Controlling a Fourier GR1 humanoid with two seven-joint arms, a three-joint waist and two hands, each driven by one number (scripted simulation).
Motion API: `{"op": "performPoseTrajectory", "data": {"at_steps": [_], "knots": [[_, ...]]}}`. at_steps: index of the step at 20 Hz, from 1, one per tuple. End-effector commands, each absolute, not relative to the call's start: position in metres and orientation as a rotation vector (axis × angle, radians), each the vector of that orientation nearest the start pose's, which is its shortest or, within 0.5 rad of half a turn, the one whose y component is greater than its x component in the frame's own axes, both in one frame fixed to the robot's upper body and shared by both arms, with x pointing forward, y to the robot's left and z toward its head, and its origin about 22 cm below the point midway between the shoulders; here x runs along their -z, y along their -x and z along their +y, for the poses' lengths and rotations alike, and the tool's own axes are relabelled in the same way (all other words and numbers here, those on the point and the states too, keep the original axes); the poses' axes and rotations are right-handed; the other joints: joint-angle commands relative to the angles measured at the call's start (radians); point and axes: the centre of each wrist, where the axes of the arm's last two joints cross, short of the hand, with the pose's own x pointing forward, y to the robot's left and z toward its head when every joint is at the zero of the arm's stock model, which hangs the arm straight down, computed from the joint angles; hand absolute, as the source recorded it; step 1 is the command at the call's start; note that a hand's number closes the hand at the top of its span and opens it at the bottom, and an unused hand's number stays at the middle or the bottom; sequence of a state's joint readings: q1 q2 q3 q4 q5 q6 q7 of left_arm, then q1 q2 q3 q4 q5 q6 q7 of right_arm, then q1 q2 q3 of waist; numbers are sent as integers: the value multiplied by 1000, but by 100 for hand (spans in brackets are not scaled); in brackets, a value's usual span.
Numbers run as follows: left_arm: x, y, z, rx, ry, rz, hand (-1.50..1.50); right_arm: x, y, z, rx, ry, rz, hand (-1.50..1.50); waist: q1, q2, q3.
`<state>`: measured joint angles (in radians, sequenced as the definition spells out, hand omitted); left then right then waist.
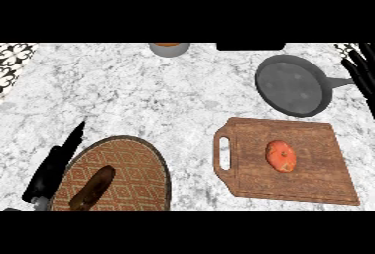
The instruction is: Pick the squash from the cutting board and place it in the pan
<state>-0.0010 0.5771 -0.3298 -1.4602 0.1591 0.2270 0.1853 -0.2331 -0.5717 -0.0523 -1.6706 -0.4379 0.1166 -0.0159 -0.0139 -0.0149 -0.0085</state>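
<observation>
The squash [281, 156] is lying on the cutting board [307, 183], a little left of the board's middle, with bare wood showing all round it. It is small, rounded and orange-red, with a mottled skin. The cutting board is a brown wooden slab with a visible grain, rounded corners and a slot handle cut through its left end; it is sitting at the near right of the bench [147, 89]. The pan [293, 87] is resting farther back, beyond the board's far edge and apart from it, a round dark grey pan with a dull speckled bottom and a handle pointing right. Nothing is lying between the squash and the pan.

On the near left a round woven mat [139, 168] with a red-brown diamond pattern is carrying a long dark brown object [93, 187]. At the far edge a small grey bowl [170, 48] is sitting, partly cut off. The bench is white-grey marbled stone.

The left robot hand [55, 166] is showing at the mat's left rim, black, with fingers stretched out straight towards the far side and holding nothing. The right robot hand [359, 64] is resting at the far right edge, fingers straight and spread, holding nothing.
</observation>
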Motion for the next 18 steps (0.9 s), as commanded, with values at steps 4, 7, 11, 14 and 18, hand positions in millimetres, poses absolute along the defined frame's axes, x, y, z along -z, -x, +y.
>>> {"op": "performPoseTrajectory", "data": {"at_steps": [4, 7, 11, 14, 18], "knots": [[-50, -271, 278, 215, -258, -1525, 0, -93, -288, -299, -641, -498, -1697, 150, 69, 34, 12], [-63, -281, 260, 122, -177, -1624, 0, -64, -280, -306, -831, -621, -1525, 150, 71, 43, 14], [-48, -278, 273, 52, -213, -1616, 0, -74, -275, -386, -740, -341, -1889, -150, 14, 28, 16], [-59, -288, 256, 49, -183, -1629, 0, -92, -286, -416, -798, -198, -2007, -150, 26, 29, 16], [-55, -291, 272, 64, -198, -1625, 0, -118, -280, -460, -963, -173, -1959, -150, 31, 26, 12]]}}
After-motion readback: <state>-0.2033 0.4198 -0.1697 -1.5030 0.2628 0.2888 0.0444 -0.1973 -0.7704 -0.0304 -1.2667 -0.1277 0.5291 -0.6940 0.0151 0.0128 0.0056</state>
